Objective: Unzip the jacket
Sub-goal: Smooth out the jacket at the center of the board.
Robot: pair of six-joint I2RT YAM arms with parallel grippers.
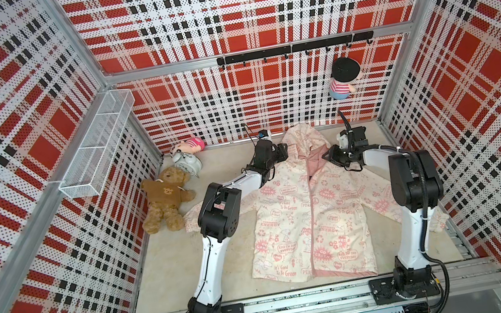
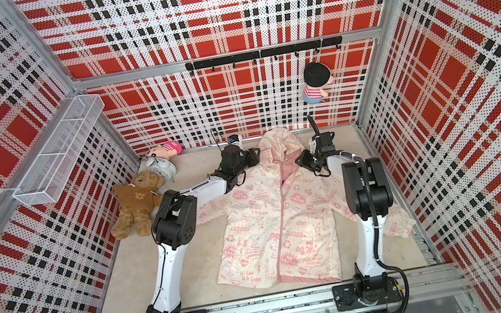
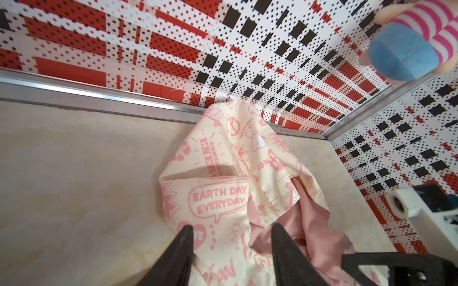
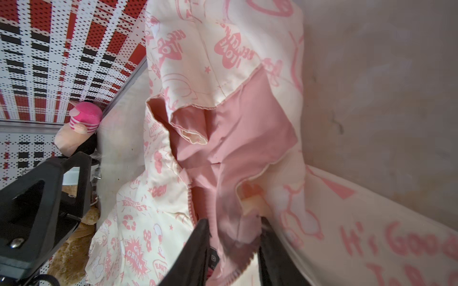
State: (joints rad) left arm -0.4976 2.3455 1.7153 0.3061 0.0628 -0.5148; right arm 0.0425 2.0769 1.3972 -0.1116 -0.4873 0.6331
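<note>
The cream jacket [image 1: 288, 226] [image 2: 255, 232] with pink prints lies flat on the table, hood toward the back wall. Its pink zipper [image 1: 311, 223] is open at the collar and runs closed down the front below that. My left gripper [image 1: 284, 151] [image 3: 232, 225] stands open over the left collar, its fingers straddling cream fabric [image 3: 218, 198]. My right gripper [image 1: 328, 156] [image 4: 234, 220] is at the right collar. A bunched fold of pink lining and the zipper's toothed edge [image 4: 190, 200] sits between its fingers. They stand partly closed round it; whether they clamp it does not show.
A brown teddy bear [image 1: 165, 201], a white alarm clock [image 1: 187, 164] and a pink doll [image 1: 194, 145] lie at the back left. A striped doll [image 1: 344, 79] hangs under the black hook rail [image 1: 293, 48]. A wire basket [image 1: 99, 144] juts from the left wall.
</note>
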